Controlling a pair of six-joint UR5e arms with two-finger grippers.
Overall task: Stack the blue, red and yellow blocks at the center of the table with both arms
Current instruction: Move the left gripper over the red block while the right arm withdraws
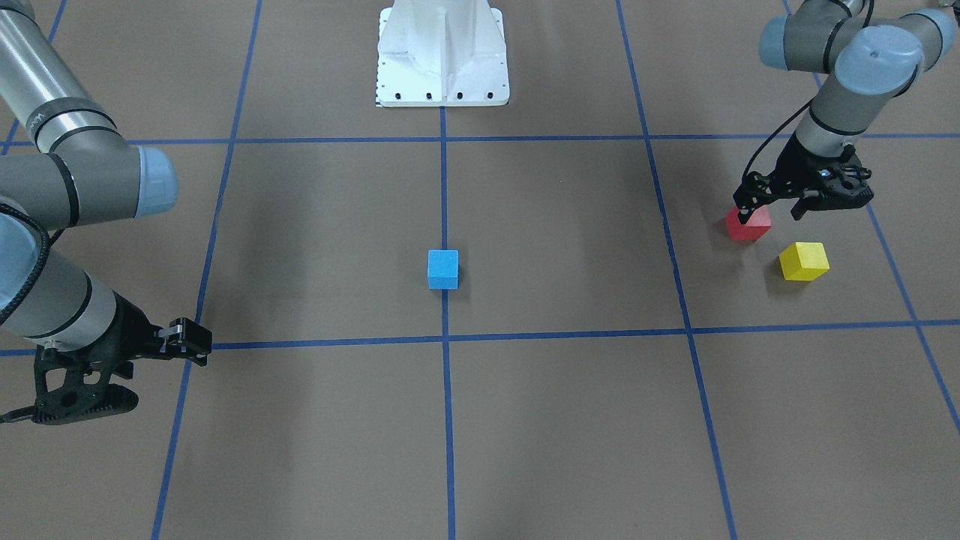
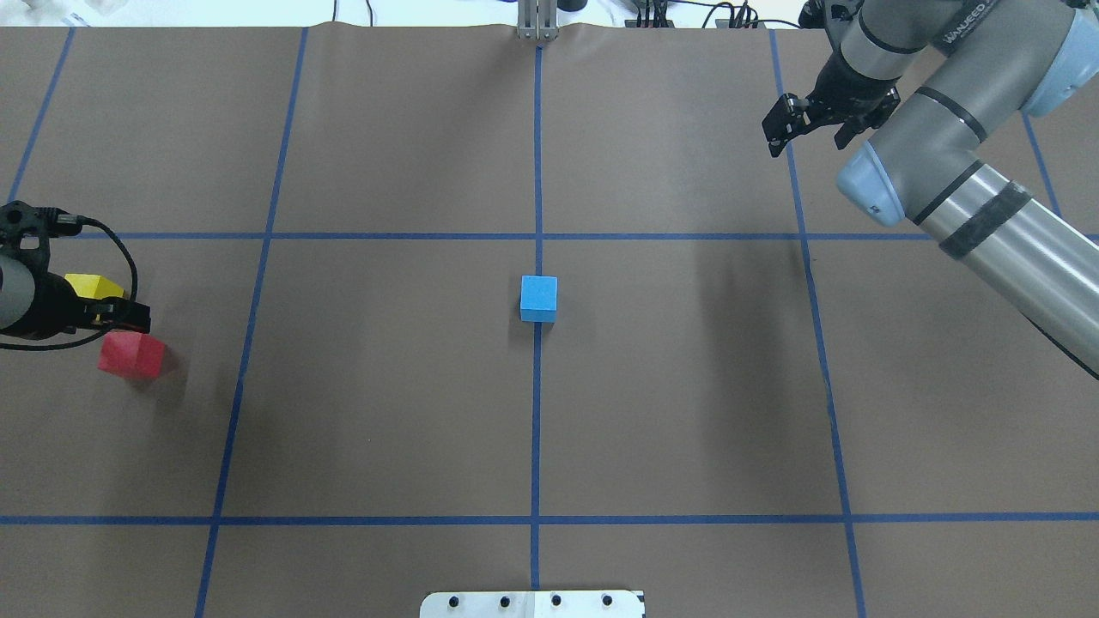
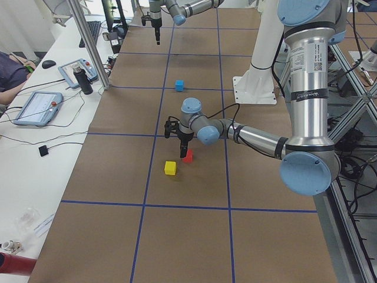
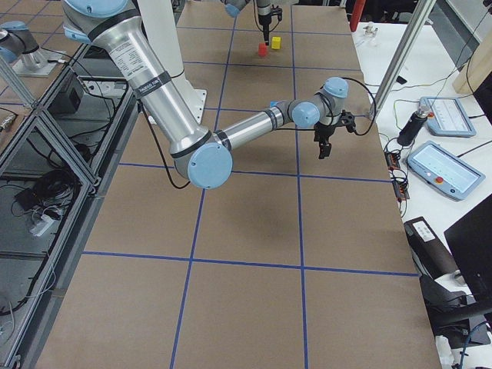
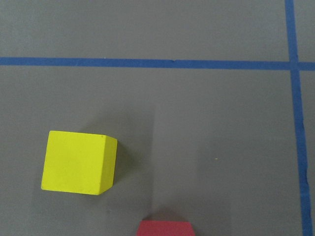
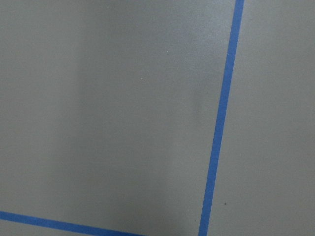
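- Facing the robot, we see the left gripper (image 1: 771,216) spread wide, with one fingertip over the red block (image 1: 750,225). The yellow block (image 1: 804,261) sits near it, and the blue block (image 1: 443,269) rests on the centre line of the table (image 1: 562,225).
- From overhead, the right gripper (image 2: 810,142) hangs with its jaws wide, well apart from every block.
- Our left wrist view shows the yellow block and red block not touching.

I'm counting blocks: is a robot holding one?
No, nothing is held. The left end effector hovers open over the red block; the right end effector is empty.
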